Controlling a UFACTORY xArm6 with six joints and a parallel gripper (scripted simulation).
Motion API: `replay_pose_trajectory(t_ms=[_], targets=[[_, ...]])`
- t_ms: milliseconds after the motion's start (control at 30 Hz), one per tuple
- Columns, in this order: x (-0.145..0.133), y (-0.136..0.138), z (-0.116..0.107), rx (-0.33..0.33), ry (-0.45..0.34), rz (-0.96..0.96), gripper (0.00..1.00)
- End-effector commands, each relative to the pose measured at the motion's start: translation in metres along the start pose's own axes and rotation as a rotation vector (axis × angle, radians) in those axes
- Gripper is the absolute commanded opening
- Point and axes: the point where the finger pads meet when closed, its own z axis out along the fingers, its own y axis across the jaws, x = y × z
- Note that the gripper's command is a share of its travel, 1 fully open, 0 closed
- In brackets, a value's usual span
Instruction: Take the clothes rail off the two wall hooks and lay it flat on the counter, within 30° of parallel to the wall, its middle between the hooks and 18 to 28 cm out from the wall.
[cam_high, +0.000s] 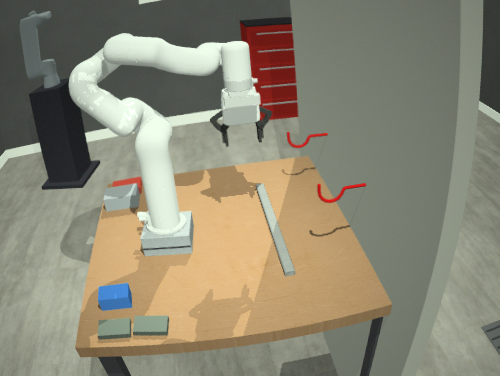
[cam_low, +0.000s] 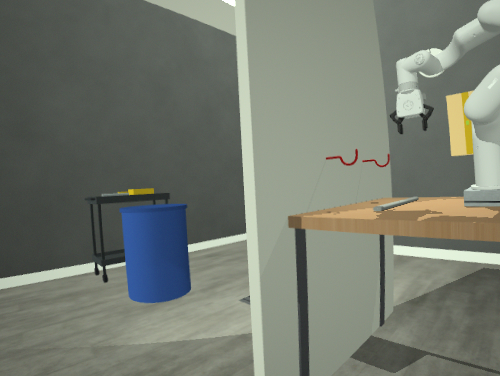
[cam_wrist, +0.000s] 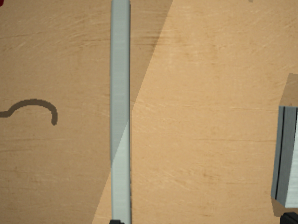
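The grey clothes rail lies flat on the wooden counter, roughly parallel to the wall and a little out from it. Two red wall hooks stick out of the wall, both bare. My gripper is open and empty. It hangs high above the counter's middle, just to my base's side of the rail's middle, away from the wall.
A grey box with a red block behind it, a blue block and two grey-green pads lie on the counter's left side. The arm's base stands mid-left. A blue barrel and a cart stand beyond the wall.
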Motion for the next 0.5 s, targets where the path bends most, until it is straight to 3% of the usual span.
replay_pose_trajectory(t_ms=[0,467], targets=[[0.000,0.007,-0.019,0.003,0.000,0.000,1.00],[0.000,0.024,-0.055,0.003,0.000,0.000,1.00]])
